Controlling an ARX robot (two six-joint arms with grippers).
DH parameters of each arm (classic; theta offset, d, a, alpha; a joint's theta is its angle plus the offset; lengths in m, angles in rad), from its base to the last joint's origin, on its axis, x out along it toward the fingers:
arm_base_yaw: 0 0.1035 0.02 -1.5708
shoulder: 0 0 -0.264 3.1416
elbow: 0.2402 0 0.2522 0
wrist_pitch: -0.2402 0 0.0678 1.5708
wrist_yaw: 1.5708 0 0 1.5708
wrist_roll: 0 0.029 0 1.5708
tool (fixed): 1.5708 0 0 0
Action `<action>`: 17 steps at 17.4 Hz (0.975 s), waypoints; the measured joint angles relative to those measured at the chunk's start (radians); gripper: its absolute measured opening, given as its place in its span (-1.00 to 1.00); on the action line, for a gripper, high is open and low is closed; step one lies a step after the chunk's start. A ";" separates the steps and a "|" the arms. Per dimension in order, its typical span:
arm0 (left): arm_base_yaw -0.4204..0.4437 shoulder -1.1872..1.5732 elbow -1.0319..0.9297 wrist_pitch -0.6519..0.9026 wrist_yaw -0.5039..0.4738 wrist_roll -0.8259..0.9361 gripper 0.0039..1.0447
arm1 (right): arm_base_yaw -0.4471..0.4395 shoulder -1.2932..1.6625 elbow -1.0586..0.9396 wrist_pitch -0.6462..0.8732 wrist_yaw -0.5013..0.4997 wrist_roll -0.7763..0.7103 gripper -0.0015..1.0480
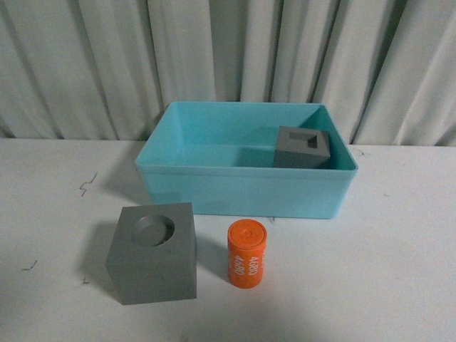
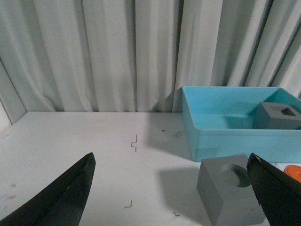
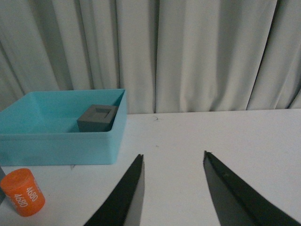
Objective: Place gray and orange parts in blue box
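Observation:
The blue box (image 1: 242,191) stands at the back middle of the white table. One gray cube with a rectangular recess (image 1: 303,148) sits inside it at its right end. A gray cube with a round recess (image 1: 152,253) stands on the table in front of the box, and the orange cylinder with white digits (image 1: 246,254) lies just to its right. Neither arm shows in the front view. In the left wrist view my left gripper (image 2: 171,157) is open, with the round-recess cube (image 2: 230,193) near one fingertip. My right gripper (image 3: 173,154) is open over bare table, the orange cylinder (image 3: 22,192) off to one side.
A pleated pale curtain (image 1: 228,57) hangs behind the table. Small dark marks (image 1: 87,184) dot the tabletop left of the box.

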 joint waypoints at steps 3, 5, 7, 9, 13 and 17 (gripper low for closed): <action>0.000 0.000 0.000 0.000 0.000 0.000 0.88 | 0.000 0.000 0.000 0.000 0.000 0.000 0.43; 0.000 0.000 0.000 0.000 0.000 0.000 0.88 | 0.000 0.000 0.000 0.000 0.000 0.000 0.87; 0.005 0.016 0.019 -0.071 0.011 -0.022 0.88 | 0.000 0.000 0.000 0.000 0.000 0.000 0.86; 0.038 0.424 0.245 -0.393 0.079 -0.205 0.88 | 0.000 0.000 0.000 0.000 -0.001 0.000 0.87; -0.045 0.879 0.410 -0.068 0.021 -0.230 0.88 | 0.000 0.000 0.000 0.000 0.000 0.000 0.87; -0.138 1.345 0.556 0.123 -0.064 -0.097 0.88 | 0.000 0.000 0.000 0.000 0.000 0.000 0.87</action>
